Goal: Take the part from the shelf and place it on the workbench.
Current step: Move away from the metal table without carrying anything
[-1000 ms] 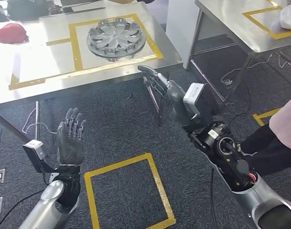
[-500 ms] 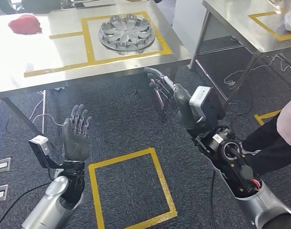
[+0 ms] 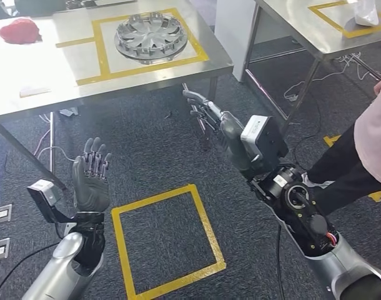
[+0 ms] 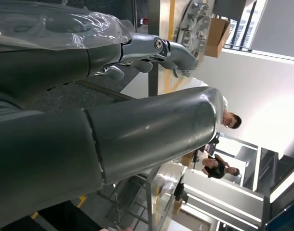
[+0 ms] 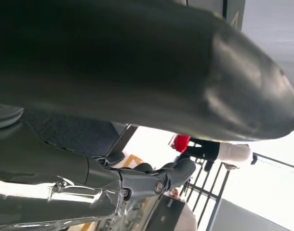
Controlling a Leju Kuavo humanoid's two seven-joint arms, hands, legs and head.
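Left hand (image 3: pixel 90 178) raised, fingers spread and empty; right hand (image 3: pixel 212 122) outstretched forward, likewise empty.

One wheel cover (image 3: pixel 149 36) is lying at the upper centre, one red cloth (image 3: pixel 19 30) at the upper left, on one of two desks (image 3: pixel 47 81) (image 3: pixel 311 31). Two hands (image 3: pixel 90 181) (image 3: pixel 212 119) are showing, both empty.

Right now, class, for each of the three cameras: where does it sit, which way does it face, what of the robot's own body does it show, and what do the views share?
Head view: high on the body, facing forward and down at the workbench, hubcap, both arms.
Left wrist view: behind the left hand, facing the bench edge.
Right wrist view: behind the right hand, facing a red item.
Shared: the hubcap shows in head and left wrist views.
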